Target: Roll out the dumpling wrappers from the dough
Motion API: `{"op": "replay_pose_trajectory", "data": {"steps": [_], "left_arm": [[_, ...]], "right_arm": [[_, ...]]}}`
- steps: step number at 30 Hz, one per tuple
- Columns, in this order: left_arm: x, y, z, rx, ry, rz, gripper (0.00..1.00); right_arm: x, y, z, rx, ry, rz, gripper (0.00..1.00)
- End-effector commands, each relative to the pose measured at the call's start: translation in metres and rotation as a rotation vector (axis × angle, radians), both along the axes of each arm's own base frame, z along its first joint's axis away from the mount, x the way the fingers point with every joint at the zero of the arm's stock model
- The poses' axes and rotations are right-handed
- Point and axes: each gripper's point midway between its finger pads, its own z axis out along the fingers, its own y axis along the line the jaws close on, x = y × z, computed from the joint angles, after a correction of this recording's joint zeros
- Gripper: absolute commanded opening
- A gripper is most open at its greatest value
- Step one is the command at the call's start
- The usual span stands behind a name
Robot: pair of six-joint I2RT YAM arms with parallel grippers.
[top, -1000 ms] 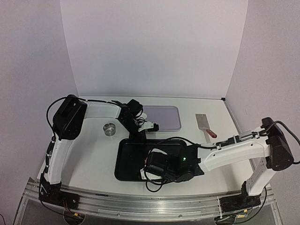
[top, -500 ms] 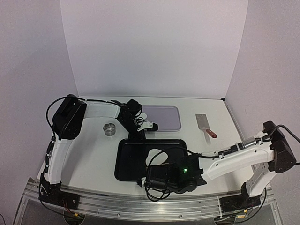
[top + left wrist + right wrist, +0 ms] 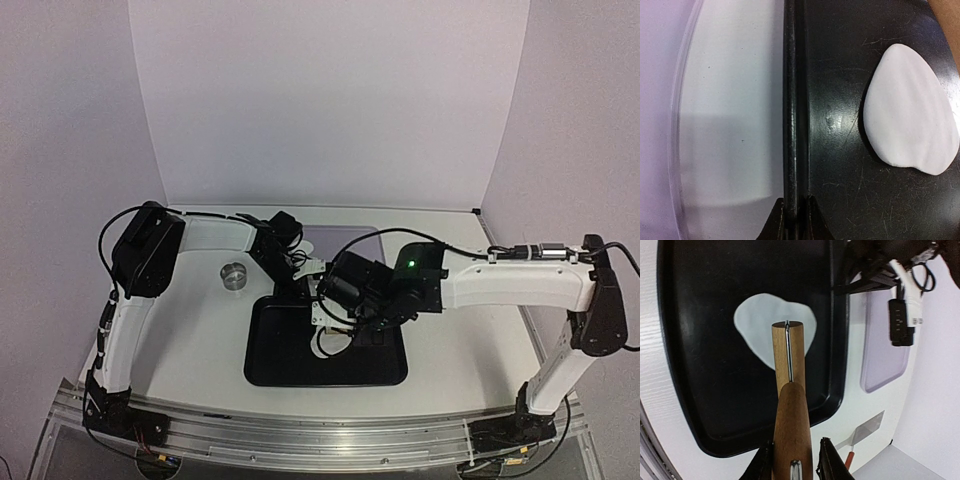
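Observation:
The dough [image 3: 757, 320] is a flattened white sheet of irregular outline lying in the black tray [image 3: 705, 390]. It also shows in the left wrist view [image 3: 910, 110] and partly in the top view [image 3: 327, 346]. My right gripper [image 3: 794, 460] is shut on the handle of a wooden rolling pin [image 3: 790, 405], whose roller end sits over the dough. In the top view the right gripper [image 3: 338, 318] is over the tray's far half. My left gripper [image 3: 795, 217] is shut on the tray's far rim [image 3: 791, 100], seen from above too [image 3: 300, 285]. One dumpling wrapper is partly in view on the lilac board.
A small metal ring [image 3: 235, 275] stands left of the tray. A lilac board [image 3: 350, 245] lies behind the tray, partly under the right arm. A metal scraper with a red handle [image 3: 865, 432] lies to the right of the tray.
My right arm has swung from the tray's near edge to its far half, carrying the rolling pin across the dough. The dough is now mostly hidden from above. The left arm has not moved.

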Motion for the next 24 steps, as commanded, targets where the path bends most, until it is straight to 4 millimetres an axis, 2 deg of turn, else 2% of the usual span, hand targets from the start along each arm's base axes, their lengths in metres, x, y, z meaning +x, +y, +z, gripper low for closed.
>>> {"op": "replay_pose_trajectory", "data": {"steps": [1,5,7,9,12,16,19,21,24], "left_arm": [[0.022,0.006,-0.001,0.041,-0.131,-0.01,0.0],[0.022,0.006,-0.001,0.043,-0.138,-0.016,0.0],[0.02,0.005,0.0,0.041,-0.138,-0.021,0.0],[0.02,0.004,-0.001,0.043,-0.138,-0.022,0.0],[0.02,0.005,0.0,0.047,-0.142,-0.021,0.0],[0.021,0.007,-0.003,0.056,-0.143,-0.02,0.0],[0.022,0.006,-0.003,0.054,-0.143,-0.019,0.0],[0.024,0.006,-0.003,0.054,-0.144,-0.018,0.0],[0.025,0.008,-0.003,0.057,-0.146,-0.017,0.0]], "right_arm": [[0.021,0.013,0.02,0.039,-0.047,0.103,0.0],[0.04,0.022,-0.005,0.049,-0.029,0.116,0.0],[0.044,0.025,-0.022,0.045,-0.008,0.118,0.0],[0.037,0.022,-0.039,0.027,0.032,0.112,0.0],[0.013,0.004,-0.059,-0.019,0.076,0.126,0.0],[-0.038,-0.036,-0.089,-0.139,0.154,0.143,0.0],[-0.07,-0.059,-0.108,-0.214,0.208,0.135,0.0],[-0.083,-0.068,-0.117,-0.23,0.238,0.114,0.0],[-0.091,-0.077,-0.125,-0.237,0.271,0.073,0.0]]}}
